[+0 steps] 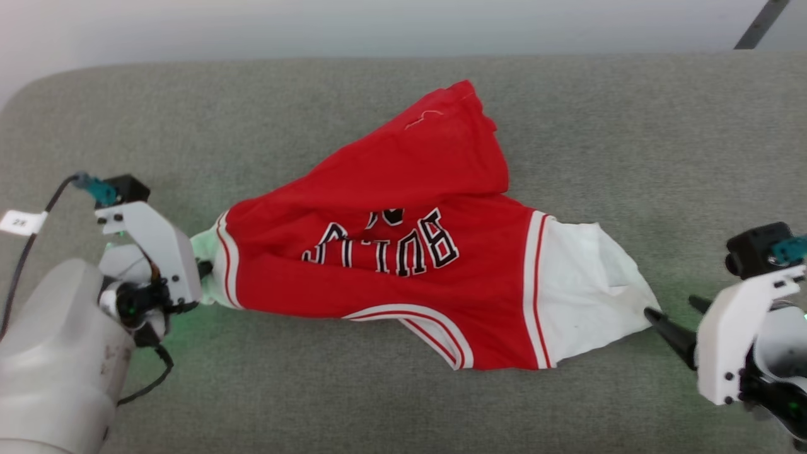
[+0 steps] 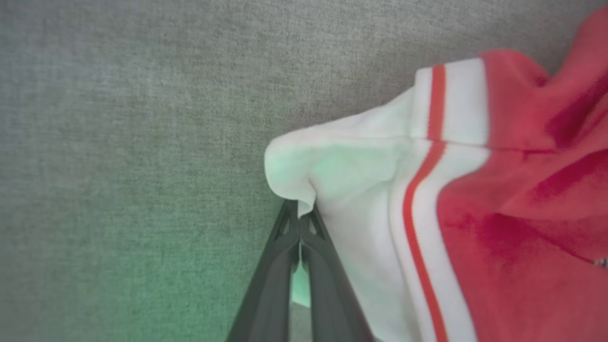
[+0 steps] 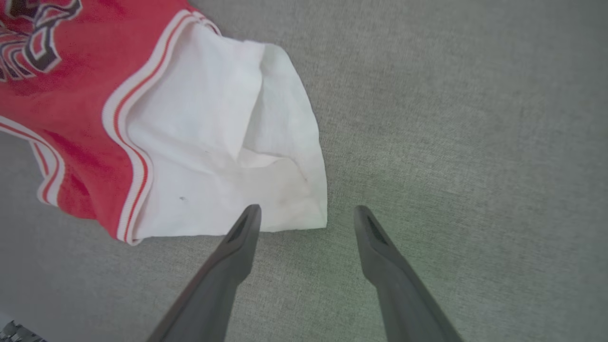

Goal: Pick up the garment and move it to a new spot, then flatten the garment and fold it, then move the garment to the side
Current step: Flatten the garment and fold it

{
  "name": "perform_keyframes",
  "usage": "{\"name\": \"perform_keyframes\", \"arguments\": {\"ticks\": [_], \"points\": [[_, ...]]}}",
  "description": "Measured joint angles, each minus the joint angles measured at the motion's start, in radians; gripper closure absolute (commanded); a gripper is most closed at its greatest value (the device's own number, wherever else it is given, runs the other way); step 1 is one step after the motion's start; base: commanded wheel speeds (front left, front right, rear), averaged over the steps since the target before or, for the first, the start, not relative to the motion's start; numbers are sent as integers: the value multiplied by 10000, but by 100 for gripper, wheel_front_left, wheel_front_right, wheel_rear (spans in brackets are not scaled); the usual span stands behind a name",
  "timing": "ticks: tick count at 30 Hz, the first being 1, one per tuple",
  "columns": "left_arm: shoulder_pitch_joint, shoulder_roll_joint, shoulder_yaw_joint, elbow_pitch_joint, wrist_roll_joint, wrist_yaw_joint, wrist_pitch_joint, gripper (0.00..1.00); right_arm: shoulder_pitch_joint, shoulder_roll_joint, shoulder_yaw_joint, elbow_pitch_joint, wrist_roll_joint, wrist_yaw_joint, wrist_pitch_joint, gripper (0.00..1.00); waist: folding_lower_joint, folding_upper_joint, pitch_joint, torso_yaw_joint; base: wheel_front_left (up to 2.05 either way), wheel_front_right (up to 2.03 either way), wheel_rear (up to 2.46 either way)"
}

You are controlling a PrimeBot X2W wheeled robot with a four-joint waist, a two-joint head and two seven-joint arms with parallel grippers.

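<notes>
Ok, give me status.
Left end effector shut on garment, at one white sleeve. Right end effector open, at the other sleeve's corner. Garment bunched on grey surface, nothing blocking.

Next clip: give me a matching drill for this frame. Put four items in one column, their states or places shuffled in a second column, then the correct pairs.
Column one
1. left gripper
2. right gripper
3. garment
4. lettering

Column two
A. black with a white outline, upside down in the head view
B. open, by the corner of the far white sleeve
C. bunched on the grey surface, not yet flattened
D. shut on the edge of the near white sleeve

Pairs: 1-D, 2-B, 3-C, 4-A
</notes>
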Motion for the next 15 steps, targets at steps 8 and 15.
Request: {"name": "perform_keyframes", "arguments": {"ticks": [8,15], "points": [[-408,-203,-109,104,44,-50,-253,100,-1166,267,307,2224,-339,-2,1135,0,0,0,292,335,0,0,0],[-578,-270,-232,251,-4,-92,-272,100,-1908,274,587,3106,109,-8,1845,100,0,0,296,489,0,0,0]]}}
